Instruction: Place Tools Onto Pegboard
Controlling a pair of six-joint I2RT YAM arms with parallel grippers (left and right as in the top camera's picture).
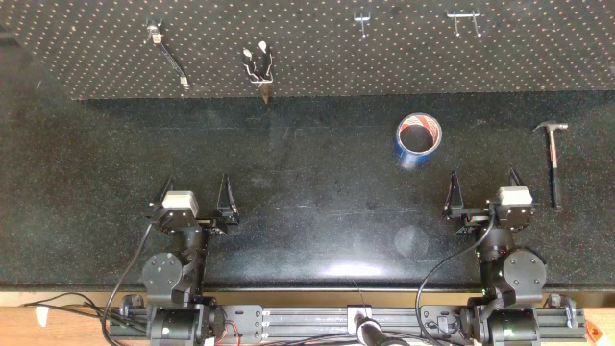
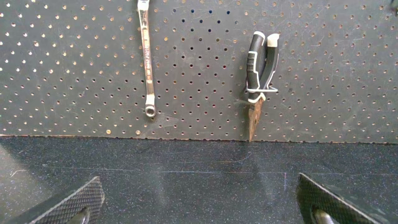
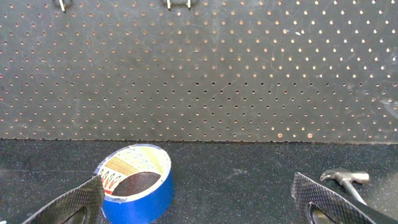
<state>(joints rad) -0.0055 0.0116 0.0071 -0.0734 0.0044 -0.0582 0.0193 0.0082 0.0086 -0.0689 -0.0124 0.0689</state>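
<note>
Blue tape (image 1: pixel 419 139) and the hammer (image 1: pixel 552 163) lie on the table (image 1: pixel 317 173) near the right gripper (image 1: pixel 482 183), not yet hung; wrench (image 1: pixel 169 60) and pliers (image 1: pixel 259 69) already hang on the pegboard (image 1: pixel 384 58). Both it and the left gripper (image 1: pixel 196 183) are spread and empty, free to pick.

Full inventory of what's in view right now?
pegboard: 1, black, upright behind the table
wrench: 1, silver, hanging on the pegboard, left part
pliers: 1, black-and-white handles, hanging on the pegboard beside the wrench
hooks: 2, silver, bare, on the pegboard's right part
tape roll: 1, blue, on the table ahead of the right arm
hammer: 1, dark handle, flat on the table at far right
table: 1, black
left claw: 1, black, open, holding nothing
right claw: 1, black, open, holding nothing
</note>
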